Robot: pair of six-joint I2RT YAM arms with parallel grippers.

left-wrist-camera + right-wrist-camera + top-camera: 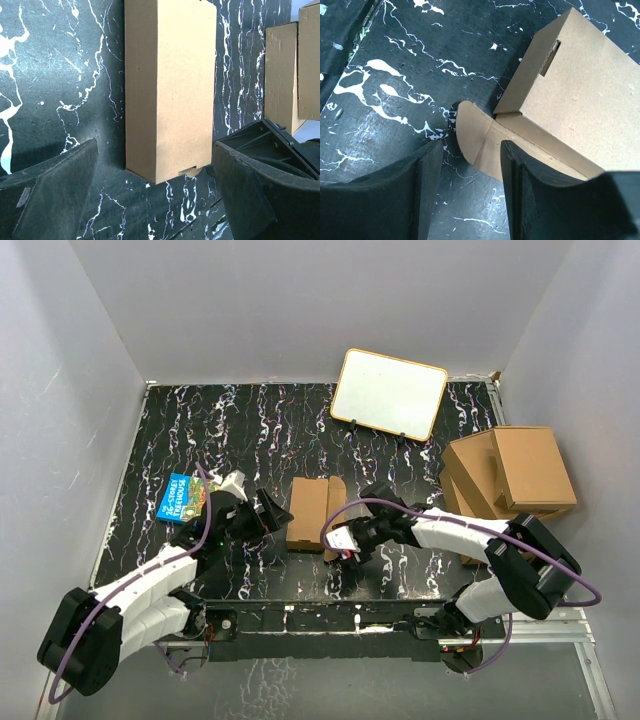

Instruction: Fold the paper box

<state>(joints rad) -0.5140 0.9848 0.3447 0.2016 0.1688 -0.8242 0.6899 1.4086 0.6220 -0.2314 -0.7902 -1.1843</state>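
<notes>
The paper box [315, 512] lies at the middle of the table [200, 430], nearly closed. One rounded tab [476, 135] projects from its near end. The right gripper [470, 160] straddles that tab, fingers half apart, gripping nothing. The left gripper [262, 515], spread wide and empty, faces the box's left wall. Brace that wall, then press the tab in squarely.

Far worktop [250, 430]: open passage between paper box [315, 510] and whiteboard [388, 393].
Left flank: blue book [185, 497] lies near the left gripper [270, 512].
Right flank: stacked cardboard boxes [510, 475] block the worktop edge.
</notes>
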